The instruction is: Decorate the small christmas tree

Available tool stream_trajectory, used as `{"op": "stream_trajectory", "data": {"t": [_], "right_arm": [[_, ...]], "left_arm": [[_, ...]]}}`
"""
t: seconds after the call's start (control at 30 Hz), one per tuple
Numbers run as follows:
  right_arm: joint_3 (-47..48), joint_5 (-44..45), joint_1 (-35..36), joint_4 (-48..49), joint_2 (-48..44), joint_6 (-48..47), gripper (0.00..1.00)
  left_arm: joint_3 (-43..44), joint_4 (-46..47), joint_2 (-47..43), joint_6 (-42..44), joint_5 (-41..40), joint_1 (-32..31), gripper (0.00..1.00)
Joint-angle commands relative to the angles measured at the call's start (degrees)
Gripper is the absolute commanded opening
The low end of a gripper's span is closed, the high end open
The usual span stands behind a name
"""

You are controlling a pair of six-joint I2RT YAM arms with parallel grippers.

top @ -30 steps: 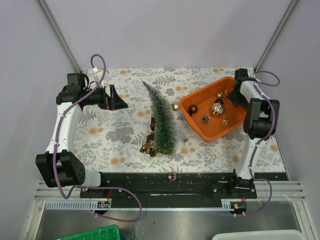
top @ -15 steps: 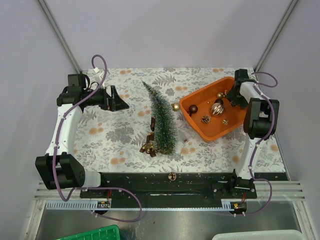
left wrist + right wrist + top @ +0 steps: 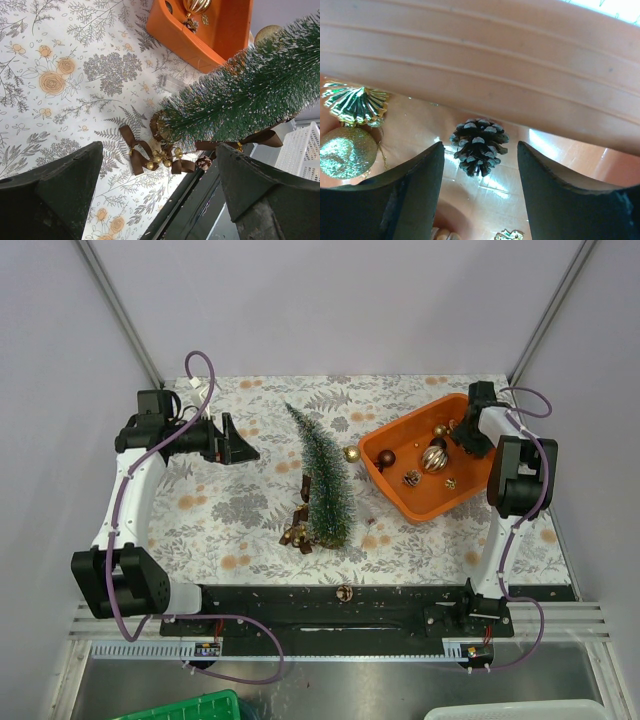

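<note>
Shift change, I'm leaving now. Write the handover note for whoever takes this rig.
Left gripper: open, empty, over the floral-print table, left of the slim green frosted bottle-brush tree.
Right gripper: open inside the orange plastic tray, jaws either side of a frosted brown pinecone, no grip yet.
Tree: standing on the table, brown ribbon bows at its base.
Done: cannot tell if any bow is attached.
Left: grip pinecone, take it to the tree.

I see my worktop is white, printed with grey ferns and peach roses. The small christmas tree is dark green, frosted white. The tray is orange, the pine cone dark brown with white tips, and the bows brown with gold beads.
</note>
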Motion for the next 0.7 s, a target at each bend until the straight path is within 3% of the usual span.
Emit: {"op": "stream_trajectory", "data": {"t": [0.0,0.3,0.6,0.67], "right_arm": [[-0.77,0.06,0.2,1.55,-3.14,0.4,0.64],[-4.02,-2.31,0.2,1.99,-8.41,1.19,0.51],[-17.37,-15.66,2.22,5.67,-30.89,4.88,0.43],[-19.4,-13.75,3.01,4.72,-34.68,3.57,0.44]], "left_arm": [[-0.38,2.2,0.01,0.94,1.96,-0.07,0.99],[-0.3,2.12,0.36,0.85,2.49,-0.07,0.99],[0.32,4.13,-0.43,-0.55,2.05,-1.74,0.99],[0.32,5.28,-1.13,-1.25,1.96,-2.53,0.99]]}}
